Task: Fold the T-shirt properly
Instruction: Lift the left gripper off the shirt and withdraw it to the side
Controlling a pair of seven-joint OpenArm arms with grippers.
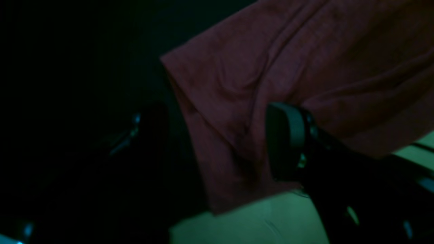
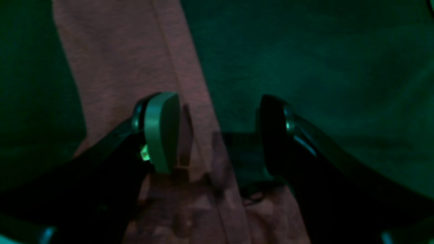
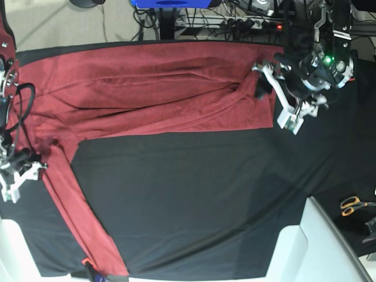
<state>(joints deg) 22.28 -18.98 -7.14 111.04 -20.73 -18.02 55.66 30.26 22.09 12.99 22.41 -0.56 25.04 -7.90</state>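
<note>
Stretching across the far half of the black table cover (image 3: 194, 194), the T-shirt (image 3: 153, 97) lies with its long axis side to side, one sleeve (image 3: 82, 229) trailing toward the near edge. The left gripper (image 3: 276, 97) stands at the shirt's hem end, jaws apart, nothing pinched. The right gripper (image 2: 217, 135), nearer the sleeve, straddles its edge with jaws wide and unclosed, so that sleeve is probably its to take.
</note>
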